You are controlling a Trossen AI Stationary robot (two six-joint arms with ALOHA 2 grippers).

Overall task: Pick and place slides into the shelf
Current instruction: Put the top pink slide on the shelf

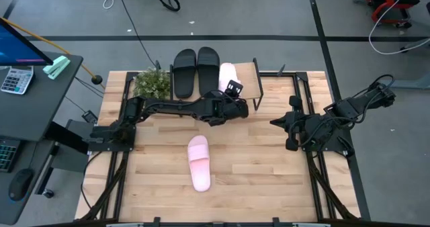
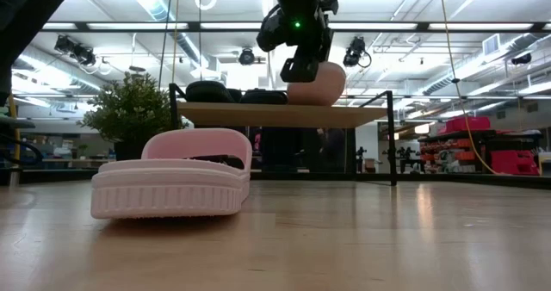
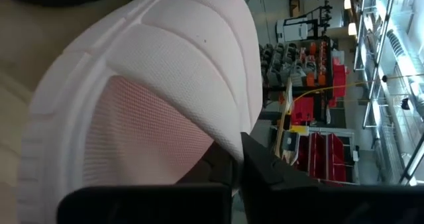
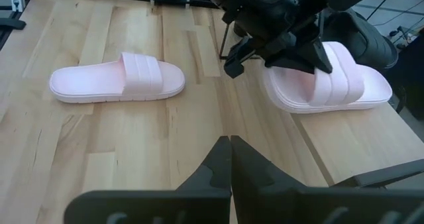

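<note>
Left gripper (image 1: 233, 93) over shelf (image 1: 269, 86), jaws closed on pink slide (image 1: 227, 76) lying on the board, holding it by the strap edge; two black slides (image 1: 195, 71) alongside; placing step looks almost finished; next: fetch last pink slide (image 1: 199, 162) from table (image 1: 262, 166); right gripper (image 4: 230, 151) closed, idle.

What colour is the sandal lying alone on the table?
Pale pink sandal; the right wrist view shows it best.

The pale pink foam-like slide (image 4: 118, 83) at the left of the right wrist view looks matt, its strap ribbed. Under it the light wooden bench (image 4: 99, 158) shows smooth, faintly glossy planks. The second pink slide (image 3: 152, 91) has a fine mesh-textured lining. The two black slides (image 1: 195, 71) appear matt, rubbery.
</note>
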